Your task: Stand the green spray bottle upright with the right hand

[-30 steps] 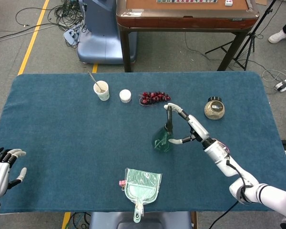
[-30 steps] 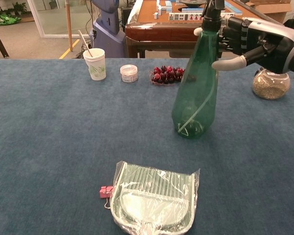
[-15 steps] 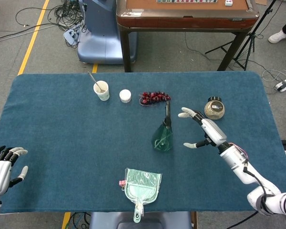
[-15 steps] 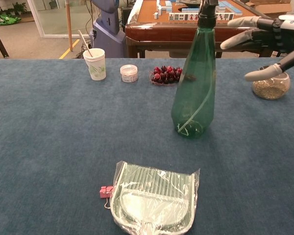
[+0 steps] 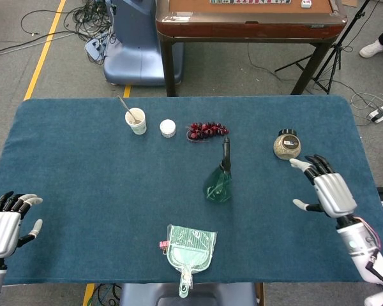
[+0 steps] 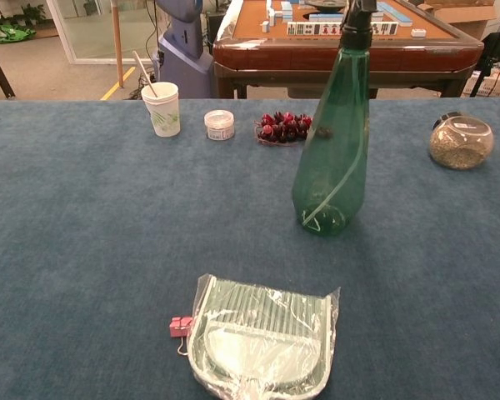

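Green spray bottle stands upright mid-frame on the blue felt-like table cloth: translucent green plastic, cone body tapering to a black nozzle, thin dip tube visible inside, no liquid level discernible. Nothing touches it. Right hand sits at the right of the head view, well apart from the bottle, fingers spread and holding nothing; chest view doesn't show it. Left hand is at the lower left edge of the head view, fingers apart, empty. Round glass jar at the right holds tan grainy fill, dark lid. Paper cup upper left has a stick or spoon leaning in it; small white lidded tub just beside it. Cluster of dark red grapes lies behind the bottle, near its upper left side. Pale green dustpan in clear plastic wrap lies bottom centre, pink clip touching its left edge. Wooden table sits behind, across the top of the frame.
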`<state>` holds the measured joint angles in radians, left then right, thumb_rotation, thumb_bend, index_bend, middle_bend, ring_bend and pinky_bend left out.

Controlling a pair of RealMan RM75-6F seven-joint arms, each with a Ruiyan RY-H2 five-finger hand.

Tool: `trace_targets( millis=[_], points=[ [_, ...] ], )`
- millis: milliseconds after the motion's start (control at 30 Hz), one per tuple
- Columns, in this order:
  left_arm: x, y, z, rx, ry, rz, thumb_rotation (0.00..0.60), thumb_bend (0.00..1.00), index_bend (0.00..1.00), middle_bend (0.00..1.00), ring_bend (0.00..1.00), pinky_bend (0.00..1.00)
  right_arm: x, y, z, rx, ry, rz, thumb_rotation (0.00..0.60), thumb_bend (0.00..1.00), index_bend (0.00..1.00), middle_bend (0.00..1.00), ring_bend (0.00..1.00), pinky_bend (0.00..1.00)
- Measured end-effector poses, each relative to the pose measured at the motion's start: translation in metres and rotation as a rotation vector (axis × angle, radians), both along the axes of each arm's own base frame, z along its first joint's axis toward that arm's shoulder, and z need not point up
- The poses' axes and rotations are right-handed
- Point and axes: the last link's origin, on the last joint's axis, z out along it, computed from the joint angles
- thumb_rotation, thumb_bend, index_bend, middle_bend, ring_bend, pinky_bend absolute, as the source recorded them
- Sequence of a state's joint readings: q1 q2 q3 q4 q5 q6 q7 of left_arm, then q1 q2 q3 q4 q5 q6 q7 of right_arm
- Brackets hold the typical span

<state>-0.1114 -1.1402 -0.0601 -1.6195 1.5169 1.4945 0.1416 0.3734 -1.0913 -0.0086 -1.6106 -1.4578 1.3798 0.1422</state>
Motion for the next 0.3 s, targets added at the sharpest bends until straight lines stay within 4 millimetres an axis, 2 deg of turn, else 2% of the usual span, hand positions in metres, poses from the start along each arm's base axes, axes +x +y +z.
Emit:
trace_targets(
  millis=[133,300],
  points=[
    [0.001,0.001,0.0,-0.001,0.002,-0.003,0.6,0.38,0.32,0.27,0.21,0.1,-0.014,0.031,0.014,-0.069,0.026,-0.055,0.6,0.1,0.2,0.27,0.11,0.12],
    [0.003,0.004,-0.001,-0.003,0.003,-0.007,0.6,0.38,0.32,0.27,0.21,0.1,-0.024,0.054,0.023,-0.099,0.042,-0.11,0.6,0.1,0.2,0.27,0.11,0.12]
  ],
)
